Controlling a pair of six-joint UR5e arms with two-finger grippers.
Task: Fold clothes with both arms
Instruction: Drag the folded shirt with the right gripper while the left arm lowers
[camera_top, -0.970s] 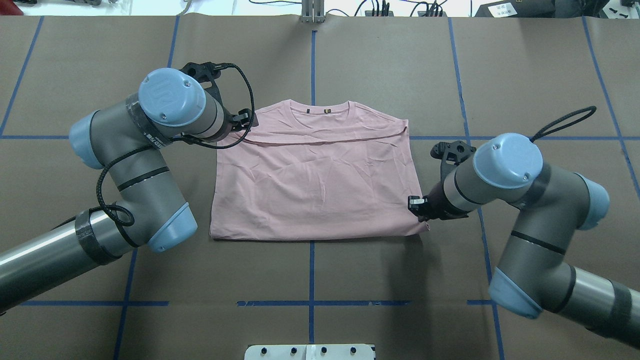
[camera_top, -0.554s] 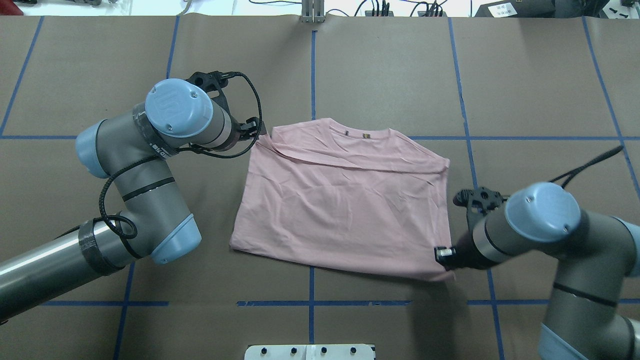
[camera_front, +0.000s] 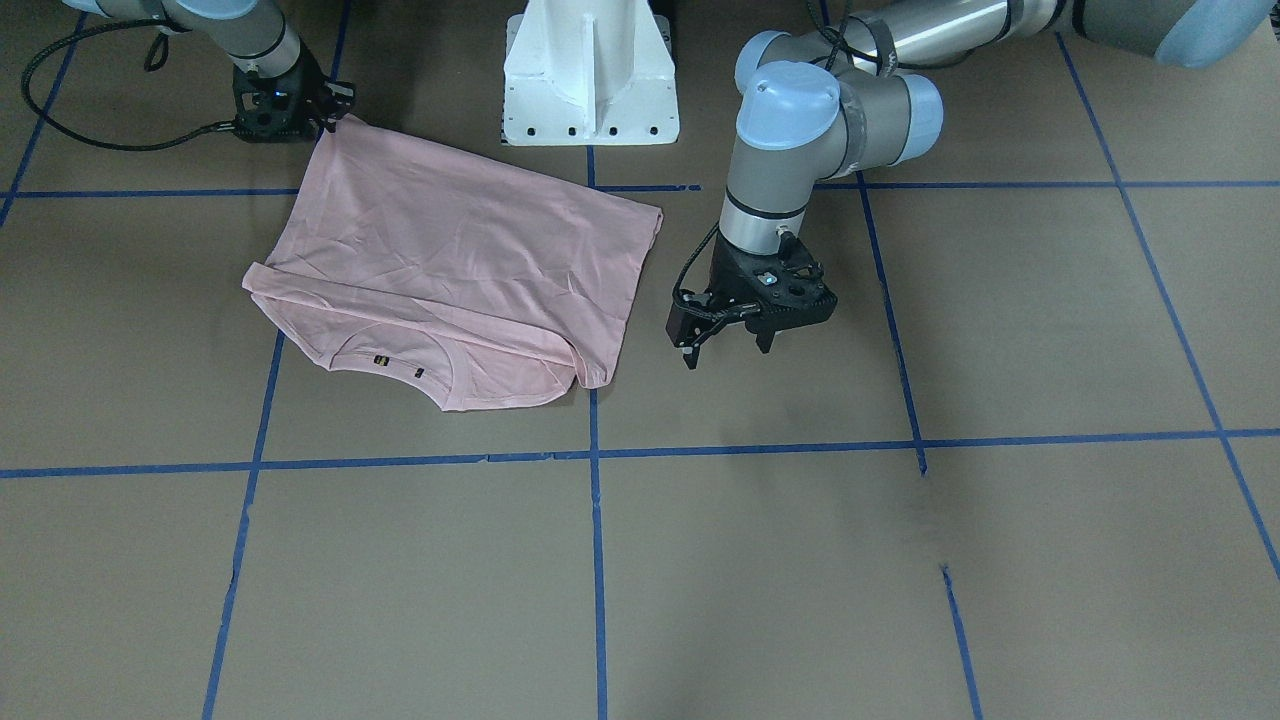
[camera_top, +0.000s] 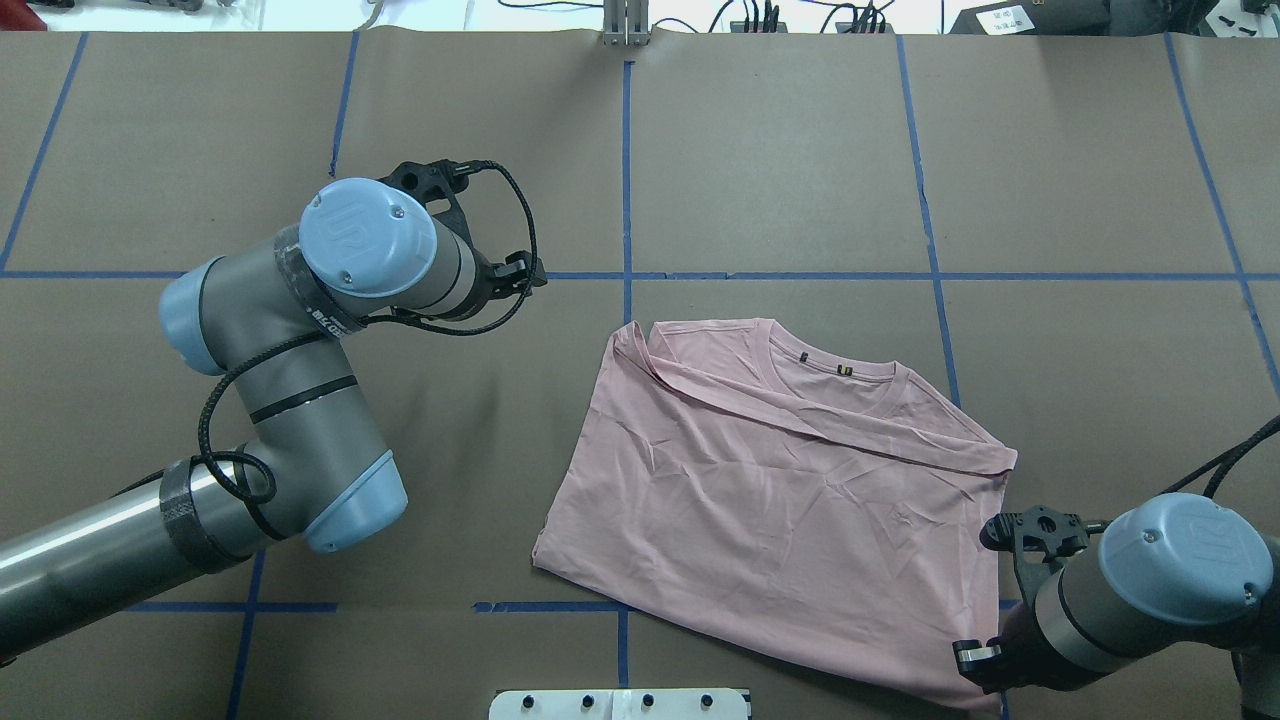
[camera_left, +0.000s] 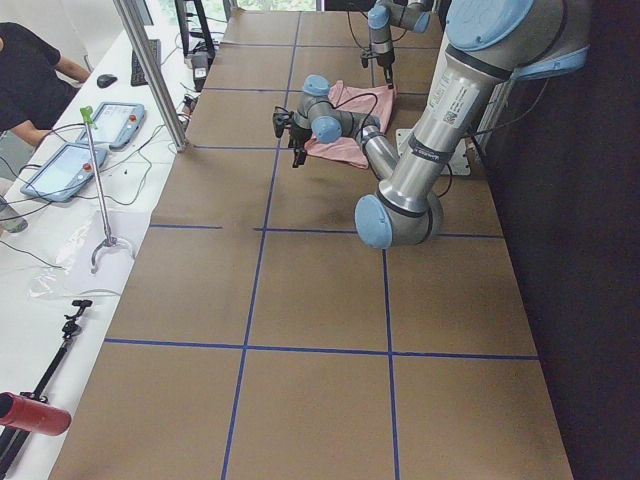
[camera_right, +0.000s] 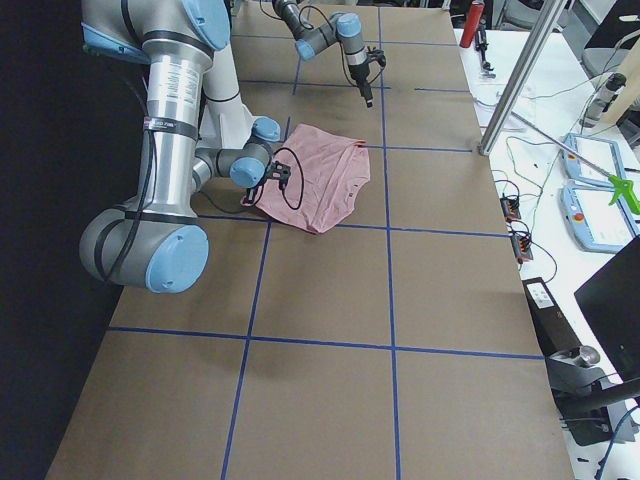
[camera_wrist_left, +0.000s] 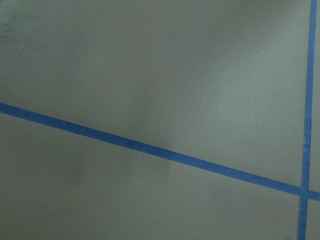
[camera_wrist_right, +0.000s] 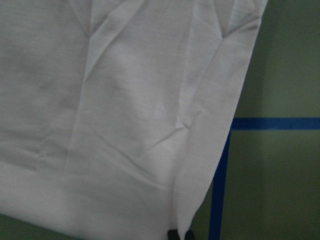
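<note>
Right tool (camera_front: 332, 116) pinches the T-shirt (camera_front: 450, 250) corner; left tool (camera_front: 725, 345) hangs spread, well apart.

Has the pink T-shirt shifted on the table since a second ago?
Yes. The T-shirt slid toward the overhead view's right and lower edge; it straddled the centre blue tape line before and now lies mostly right of it.

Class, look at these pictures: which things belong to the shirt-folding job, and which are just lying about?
Belong to the job:
pink T-shirt
right claw, shut on the shirt's corner
left claw, open, clear of the shirt
table with blue tape lines

Just lying about:
white pedestal base
teach pendants on the side bench
</note>
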